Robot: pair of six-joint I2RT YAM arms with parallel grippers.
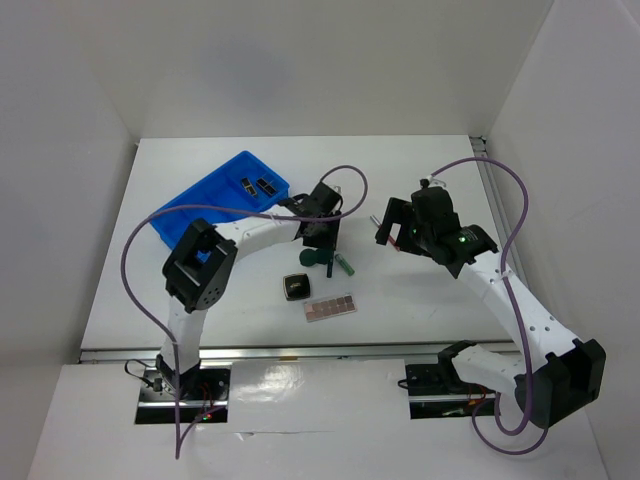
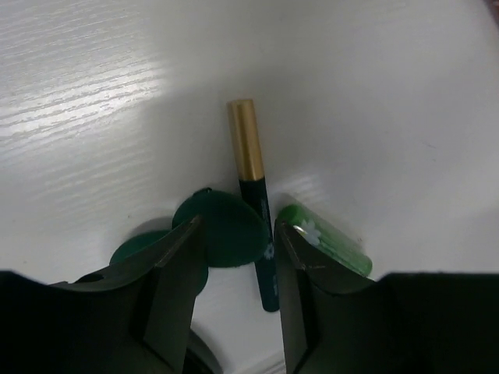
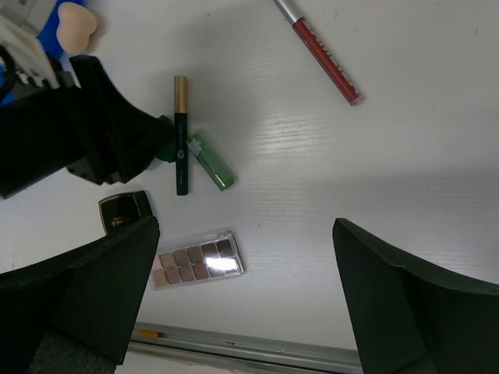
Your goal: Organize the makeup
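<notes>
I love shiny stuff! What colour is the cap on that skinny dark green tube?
Gold. The cap shows best in the left wrist view.

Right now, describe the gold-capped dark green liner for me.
The dark green liner is a slim glossy tube with a gold cap, lying flat on the white table. A two-lobed dark green item seems to touch one side, a light green tube the other. The open left gripper frames its dark end.

Bright, even overhead light washes the white wood-grain counter (image 1: 420,180), with pale glare streaks in the left wrist view. Soft-edged grey shadows cross it in both wrist views. The left hand (image 2: 238,234) and right hand (image 3: 245,226) look dark and blurred up close.
</notes>
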